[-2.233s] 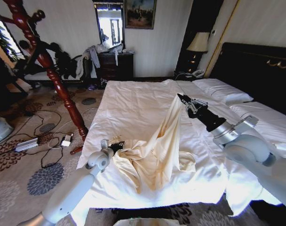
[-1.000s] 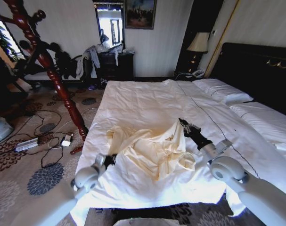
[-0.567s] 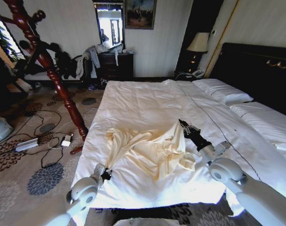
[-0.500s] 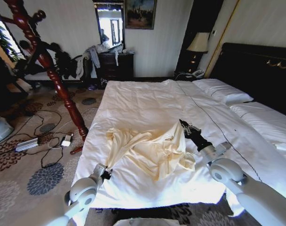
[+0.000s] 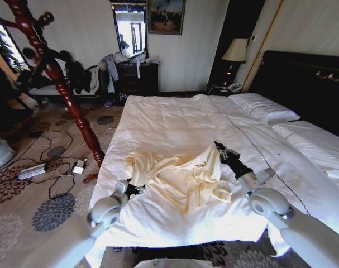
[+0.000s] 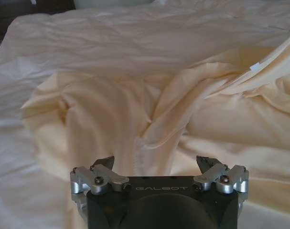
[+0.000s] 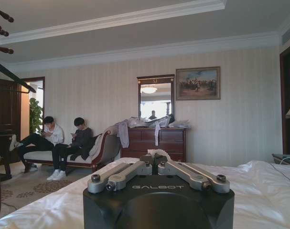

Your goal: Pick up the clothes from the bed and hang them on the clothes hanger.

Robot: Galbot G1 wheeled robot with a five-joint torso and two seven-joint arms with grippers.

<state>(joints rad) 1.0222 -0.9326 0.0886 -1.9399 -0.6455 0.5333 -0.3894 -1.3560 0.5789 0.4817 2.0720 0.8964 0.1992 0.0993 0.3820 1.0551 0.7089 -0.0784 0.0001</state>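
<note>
The left gripper (image 5: 137, 190) sits low at the near-left edge of the clothes (image 5: 177, 176), its fingers (image 6: 102, 164) spread wide with nothing between them, fabric just ahead. The clothes lie crumpled in the middle of the bed (image 5: 158, 120), folds piled toward the right. They look thin, light and limp, likely to sag and slip, so the collar or a thick fold seems the surest hold. The right gripper (image 5: 218, 147) has its fingers (image 7: 128, 172) pinched together on a raised fold at the garment's right edge.
</note>
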